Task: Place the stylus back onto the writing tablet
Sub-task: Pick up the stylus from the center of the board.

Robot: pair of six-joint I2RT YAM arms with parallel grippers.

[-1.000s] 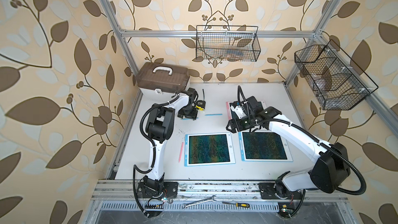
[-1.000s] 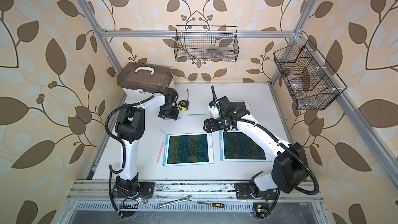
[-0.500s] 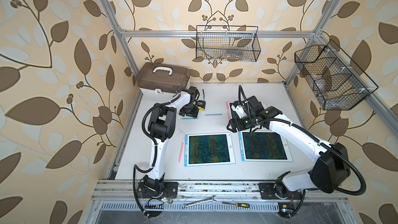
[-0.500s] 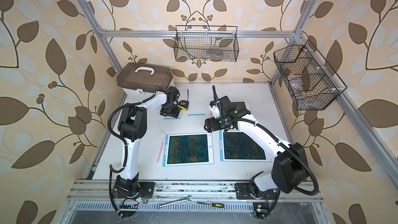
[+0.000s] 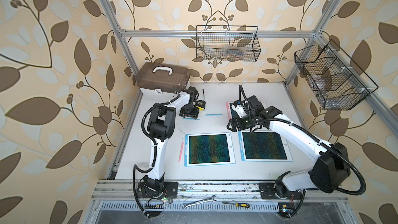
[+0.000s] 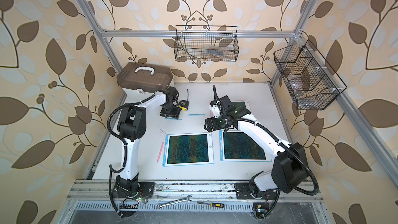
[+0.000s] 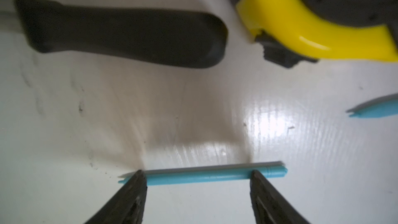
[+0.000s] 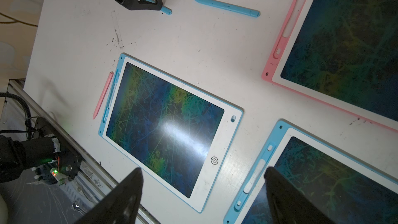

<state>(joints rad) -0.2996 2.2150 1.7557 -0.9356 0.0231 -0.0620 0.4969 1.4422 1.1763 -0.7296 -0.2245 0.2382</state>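
As L gripper (image 7: 197,173) hangs over stylus (image 7: 200,177) (jaws apart), wrist down

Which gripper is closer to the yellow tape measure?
Left. The left gripper is low, just beside the tape measure; the right gripper hangs well away, near a blue-framed writing tablet.

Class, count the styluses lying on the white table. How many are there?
3. One blue stylus at the tips of the open left claw; another blue stylus loose mid-table; a pink stylus beside a blue-framed tablet. Others may hide under the arms.
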